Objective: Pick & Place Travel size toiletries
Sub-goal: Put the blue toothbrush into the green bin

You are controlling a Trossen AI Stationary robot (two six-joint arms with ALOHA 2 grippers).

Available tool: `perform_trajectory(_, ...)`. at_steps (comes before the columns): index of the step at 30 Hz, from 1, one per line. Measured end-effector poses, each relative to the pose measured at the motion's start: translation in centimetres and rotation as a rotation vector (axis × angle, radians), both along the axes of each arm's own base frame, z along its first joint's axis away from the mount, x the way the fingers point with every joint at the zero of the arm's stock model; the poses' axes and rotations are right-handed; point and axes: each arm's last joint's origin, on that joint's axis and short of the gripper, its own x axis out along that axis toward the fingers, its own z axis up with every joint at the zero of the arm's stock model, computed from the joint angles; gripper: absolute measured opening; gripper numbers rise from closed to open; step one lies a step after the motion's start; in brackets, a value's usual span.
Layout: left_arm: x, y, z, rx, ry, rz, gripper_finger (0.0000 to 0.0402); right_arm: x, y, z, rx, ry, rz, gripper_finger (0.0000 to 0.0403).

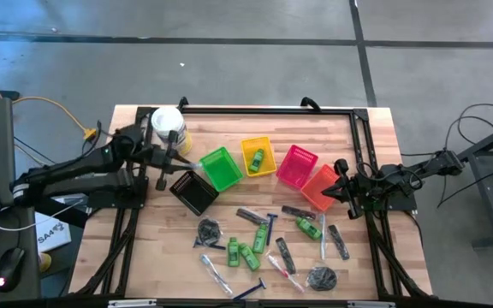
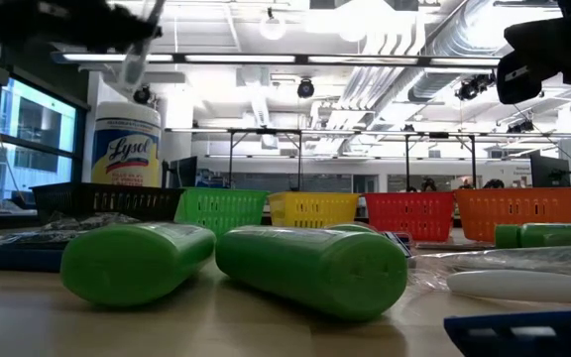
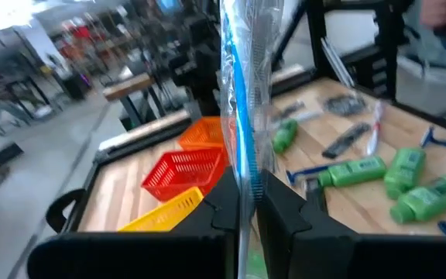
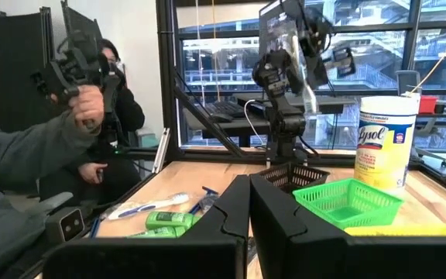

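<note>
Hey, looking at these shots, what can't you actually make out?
- Wrapped item in the left gripper, left wrist view: glare on its clear wrapper hides what it is.
- Black basket's inside, high view: too dark.
- Coiled bundle, high view: too small.
- Right gripper, low view: just a dark shape.

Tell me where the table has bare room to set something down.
Bare wood lies along the far edge behind the yellow plastic basket, and at the near left corner, left of the dark coiled bundle. Crowded: the near middle, around the bright green mini bottles.

Overhead, table-level and both wrist views share the green basket [image 1: 221, 168].
</note>
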Motion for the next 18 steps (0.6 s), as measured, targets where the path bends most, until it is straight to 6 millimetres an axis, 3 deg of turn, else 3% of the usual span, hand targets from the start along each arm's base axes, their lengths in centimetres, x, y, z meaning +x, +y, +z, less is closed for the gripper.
perform_trajectory(4, -1.3, -0.4, -1.7, -0.066, -0.129, 0.051, 0.0015, 0.0, 0.0, 0.0, 0.000, -0.004, 0.000, 0.0003)
perform_trajectory(10, -2.4, -0.7, -5.5, -0.113, -0.191, 0.095, 0.0015, 0.0, 0.0, 0.1, 0.000, -0.009, 0.000, 0.0003)
perform_trajectory(18, -3.3, -1.1, -7.4, -0.150, -0.260, 0.086, 0.0015, 0.0, 0.0, 0.1, 0.000, -0.009, -0.001, 0.0003)
